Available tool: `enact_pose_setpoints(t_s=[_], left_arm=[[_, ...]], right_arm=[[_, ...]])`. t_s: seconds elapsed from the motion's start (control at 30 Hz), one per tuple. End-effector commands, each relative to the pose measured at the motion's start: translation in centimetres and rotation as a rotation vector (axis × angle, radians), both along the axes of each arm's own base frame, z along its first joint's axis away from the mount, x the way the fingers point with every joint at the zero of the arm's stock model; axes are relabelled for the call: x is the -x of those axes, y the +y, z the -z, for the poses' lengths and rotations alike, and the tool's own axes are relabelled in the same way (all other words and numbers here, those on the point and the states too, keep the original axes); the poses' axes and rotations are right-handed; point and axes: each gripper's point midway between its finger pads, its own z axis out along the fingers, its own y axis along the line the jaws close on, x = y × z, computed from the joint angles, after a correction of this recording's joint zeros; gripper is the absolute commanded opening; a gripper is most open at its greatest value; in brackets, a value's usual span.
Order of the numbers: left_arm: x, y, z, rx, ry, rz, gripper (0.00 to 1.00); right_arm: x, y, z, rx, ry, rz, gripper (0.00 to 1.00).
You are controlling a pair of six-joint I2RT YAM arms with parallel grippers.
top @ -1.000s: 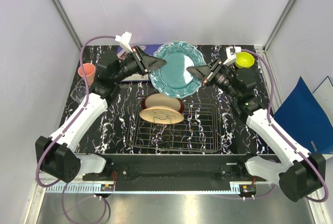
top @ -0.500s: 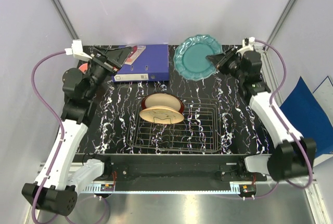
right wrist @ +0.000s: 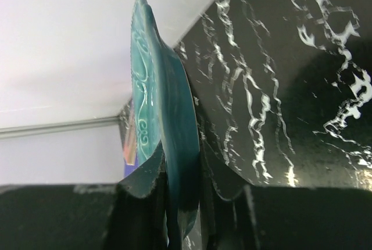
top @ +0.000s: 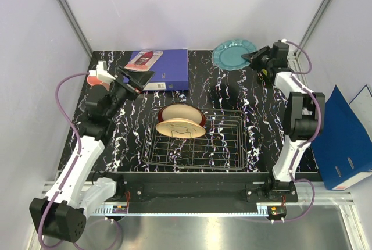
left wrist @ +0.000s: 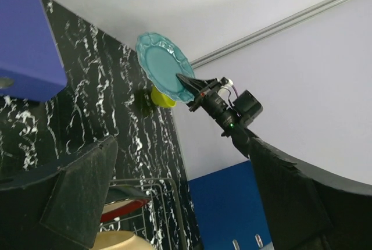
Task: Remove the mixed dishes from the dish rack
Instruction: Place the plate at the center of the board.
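Though gripped only at the edge, judged secure for now. Noted: teal plate (top: 232, 55) at the far right corner of the surface (top: 256, 119), apparently raised off it and tilted, just above the small yellow-green bowl (left wrist: 163, 97). Clamped by the right tool (top: 250, 59) across the scalloped rim, one finger on each face, as confirmed in the right wrist view. Assessed as rigid, glazed and slick, brittle at the scallops. Moderate in weight, but levering hard on a single rim pinch. Recommend lowering flat and close to the surface before release, clear of the bowl to avoid chipping either. Cannot confirm depth of bite past the raised border.

Recorded for the left tool (top: 141, 75): fingers wide apart, holding nothing, raised over the left part of the surface near the blue ring binder (top: 163, 67) and the salmon-pink cup (top: 93, 79).

Found in the dish rack (top: 221, 145): cream-yellow plate with orange marks (top: 177, 128) and red-rimmed cream plate (top: 185, 112), both standing on edge at the left end, one just behind the other. Expected to handle alike: stiff, smooth, breakable. Best taken at the top rim, fingers on front and back faces, and lifted straight up to clear the wires without knocking the neighbour.
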Motion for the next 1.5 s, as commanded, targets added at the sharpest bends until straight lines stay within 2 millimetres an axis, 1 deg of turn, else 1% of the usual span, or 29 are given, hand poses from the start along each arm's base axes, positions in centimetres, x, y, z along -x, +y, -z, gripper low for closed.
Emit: enact_pose_setpoints(t_s=[0.0,0.03,0.07,0.1,0.13,0.17,0.2,0.23,0.27,0.33,0.37,0.43,0.47,0.6,0.77,0.9,0.93,1.0,1.03,1.07,1.13,1.2,1.23,1.27,1.33,1.37,1.4,1.43,1.47], left_arm=[[0.4,-0.7,-0.9,0.004,-0.062,0.054,0.99],[0.1,-0.9,-0.3,0.000,-0.044,0.059,0.99],[0.0,-1.0,-0.2,0.002,-0.044,0.064,0.99],[0.0,-1.2,-0.1,0.007,-0.041,0.075,0.99],[-0.2,-1.3,0.6,0.010,-0.026,0.079,0.99],[-0.2,-1.4,0.6,0.015,-0.031,0.084,0.99],[-0.3,-1.5,0.9,0.017,-0.022,0.089,0.99],[-0.3,-1.5,1.3,0.016,-0.014,0.091,0.99],[-0.3,-1.5,1.4,0.013,-0.012,0.093,0.99],[-0.4,-1.6,1.9,0.010,-0.003,0.093,0.99],[-0.4,-1.5,2.0,0.006,-0.003,0.090,0.99],[-0.4,-1.5,2.4,0.001,0.003,0.087,0.99],[-0.5,-1.5,2.3,-0.005,0.000,0.087,0.99],[-0.6,-1.5,2.4,-0.017,0.006,0.088,0.99],[-0.9,-1.6,2.7,-0.021,0.017,0.090,0.99],[-0.9,-1.6,3.0,-0.019,0.025,0.091,0.99],[-0.9,-1.6,3.0,-0.019,0.028,0.093,0.99],[-1.0,-1.6,3.1,-0.022,0.035,0.093,0.99],[-1.0,-1.7,3.1,-0.023,0.036,0.095,0.99],[-1.0,-1.7,3.1,-0.025,0.036,0.098,0.99],[-1.0,-1.7,3.1,-0.027,0.040,0.098,0.99],[-0.9,-1.7,3.2,-0.030,0.043,0.101,0.99],[-0.9,-1.7,3.3,-0.036,0.044,0.099,0.99],[-0.8,-1.7,3.3,-0.039,0.046,0.099,0.99],[-0.8,-1.6,3.7,-0.057,0.060,0.095,0.99],[-0.9,-1.5,3.6,-0.063,0.060,0.091,0.99],[-0.9,-1.5,3.9,-0.071,0.072,0.091,0.99],[-0.9,-1.4,4.1,-0.075,0.078,0.089,0.99],[-1.0,-1.4,4.0,-0.077,0.079,0.086,0.99]], right_arm=[[-1.1,3.3,-6.7,-0.030,-0.194,-0.126,0.00],[-1.1,3.5,-5.9,-0.024,-0.179,-0.134,0.00],[-1.3,3.5,-5.0,-0.021,-0.160,-0.139,0.00],[-1.5,3.6,-3.5,-0.017,-0.130,-0.145,0.00],[-1.7,3.5,-2.6,-0.013,-0.114,-0.140,0.00],[-1.8,3.4,-1.7,-0.009,-0.099,-0.142,0.00],[-1.8,3.4,-0.2,-0.010,-0.070,-0.140,0.00],[-1.6,5.0,0.4,-0.004,-0.064,-0.167,0.00],[-1.6,5.1,1.6,0.000,-0.045,-0.172,0.00],[-1.6,5.4,2.6,0.002,-0.028,-0.173,0.00],[-1.6,5.5,3.5,0.001,-0.013,-0.175,0.00],[-1.7,5.6,4.2,0.007,0.001,-0.176,0.00],[-1.8,5.7,5.1,0.009,0.021,-0.178,0.00],[-1.9,5.6,6.9,0.031,0.071,-0.173,0.00],[-1.8,5.5,8.1,0.040,0.108,-0.168,0.01],[-1.7,5.5,8.2,0.046,0.117,-0.171,0.32],[-1.5,5.4,8.5,0.046,0.127,-0.170,0.47],[-1.3,5.4,8.1,0.051,0.123,-0.167,0.57],[-1.2,5.3,8.3,0.054,0.131,-0.164,0.65],[-1.1,5.2,8.0,0.057,0.127,-0.164,0.69],[-0.8,5.2,7.9,0.066,0.136,-0.160,0.75],[-0.8,4.9,7.8,0.081,0.140,-0.151,0.78],[-0.8,4.8,7.5,0.087,0.133,-0.148,0.80],[-0.3,4.6,8.0,0.094,0.167,-0.142,0.82],[0.1,4.0,8.3,0.130,0.197,-0.123,0.84],[0.1,3.4,8.6,0.162,0.217,-0.094,0.85],[0.8,3.1,9.4,0.195,0.263,-0.095,0.86],[0.8,2.9,9.1,0.212,0.265,-0.087,0.86],[1.0,2.4,9.4,0.237,0.280,-0.066,0.86]])
